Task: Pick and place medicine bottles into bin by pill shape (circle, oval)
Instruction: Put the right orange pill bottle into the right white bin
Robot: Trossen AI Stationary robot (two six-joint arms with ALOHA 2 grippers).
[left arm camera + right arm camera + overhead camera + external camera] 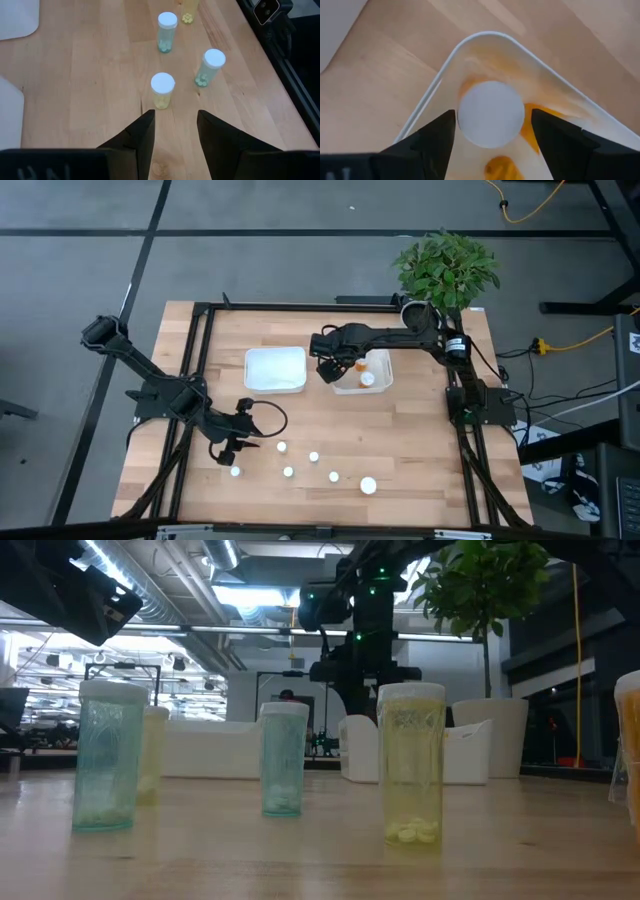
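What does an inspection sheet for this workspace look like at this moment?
Surface: wooden table, black frame.
Job's things: six bottles standing along the front; two white bins, the right bin holding orange bottles.
Clutter: nothing seen.
Grippers: left gripper open, empty, facing a yellow bottle; right gripper open around a white cap in the right bin.
Cables: yellow cable on the floor.
Surroundings: plant.

Even overhead light, table bright; low view backlit and dim up front

High view sharp, soft short shadows under the arms; low view: ceiling light strips [180, 630] glare, near bottles [411, 765] slightly soft; right wrist view: white cap [491, 114] blurred, close up; left wrist view crisp on the table [90, 90], fingers dark.
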